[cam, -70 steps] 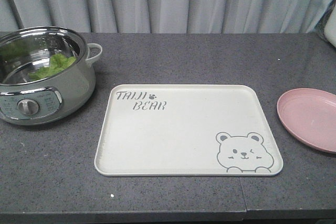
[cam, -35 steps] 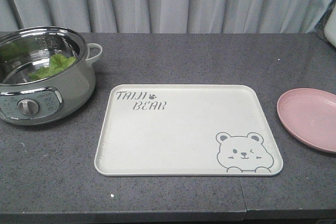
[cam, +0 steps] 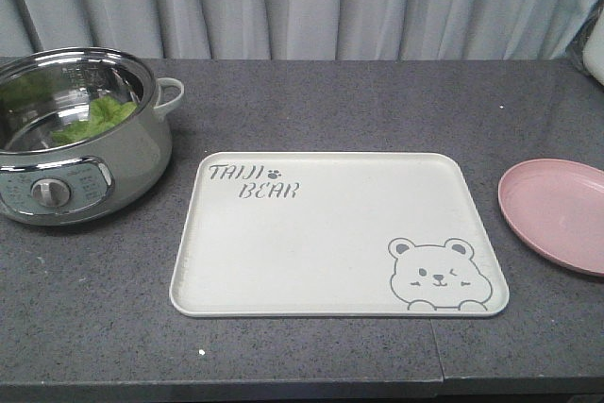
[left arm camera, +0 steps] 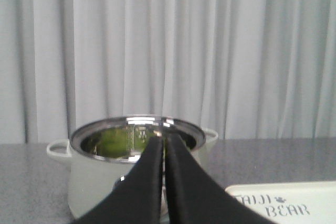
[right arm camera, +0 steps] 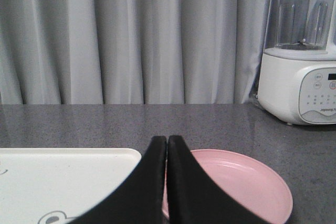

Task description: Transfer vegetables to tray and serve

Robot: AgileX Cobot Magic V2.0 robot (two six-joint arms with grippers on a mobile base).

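Note:
Green lettuce vegetables point(cam: 94, 118) lie inside the steel pot point(cam: 75, 134) at the left of the counter. The cream-white tray point(cam: 338, 233) with the bear drawing lies flat in the middle, with nothing on it. Neither gripper shows in the front view. In the left wrist view my left gripper point(left arm camera: 163, 141) is shut on nothing, held in front of the pot point(left arm camera: 136, 161), where a green reflection point(left arm camera: 113, 141) shows inside. In the right wrist view my right gripper point(right arm camera: 166, 141) is shut and empty, low between the tray's corner point(right arm camera: 68, 177) and the pink plate point(right arm camera: 236, 182).
A round pink plate point(cam: 557, 214) sits right of the tray. A white blender point(right arm camera: 302, 51) stands at the far right by the grey curtain. The pot has a side handle point(cam: 170, 93) and a front control dial point(cam: 49, 193).

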